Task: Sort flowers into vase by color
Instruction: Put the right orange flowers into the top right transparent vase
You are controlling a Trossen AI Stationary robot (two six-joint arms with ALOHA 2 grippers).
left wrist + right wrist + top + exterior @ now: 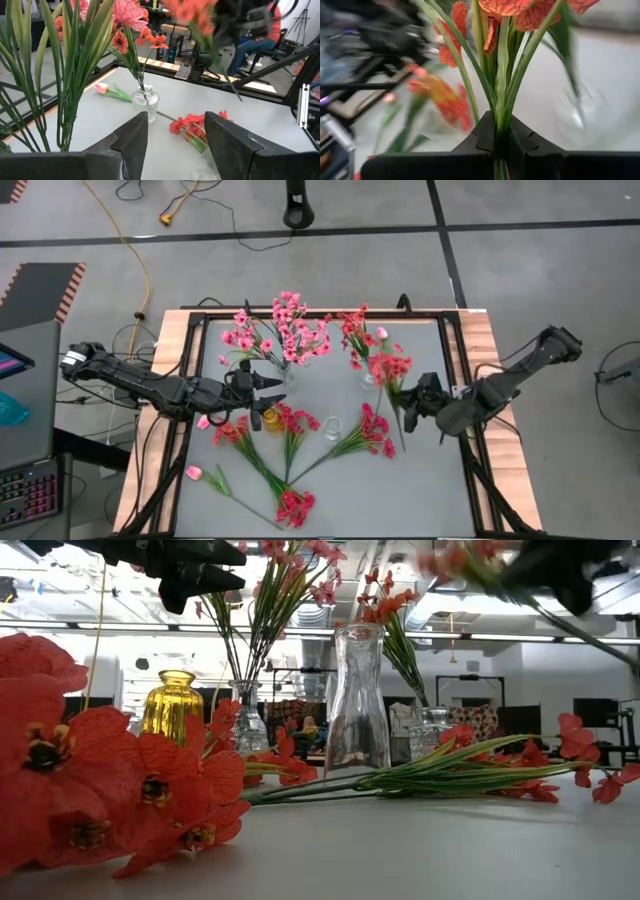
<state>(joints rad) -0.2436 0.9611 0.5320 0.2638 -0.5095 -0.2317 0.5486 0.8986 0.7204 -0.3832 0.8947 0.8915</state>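
Observation:
My right gripper [413, 396] is above the table's right half, shut on a red flower sprig [392, 369] whose thin stem trails toward the near edge. My left gripper [266, 386] hovers open beside the clear vase of pink flowers [283, 340], with nothing between its fingers [131, 137]. A small glass vase [367, 378] holds red flowers, and a pink bud lies behind it. A yellow vase [270, 420] and a tall clear vase [357, 705] stand mid-table. More red sprigs [372, 432] and a pink bud [195, 473] lie flat on the table. My right gripper pinches the red sprig's bundled green stems [501, 107] between its two fingers, just below the blossoms [506, 6]. The fingers come from the table's right side and lie across the stems. The sprig is lifted clear of the table, its long stem end [403, 442] free.
Black frame rails [455, 360] border the grey tabletop. Loose sprigs [294, 506] spread over the near middle. Bare grey surface shows at the near right [430, 490]. Beyond the table, a seated person [252, 47] is in the room.

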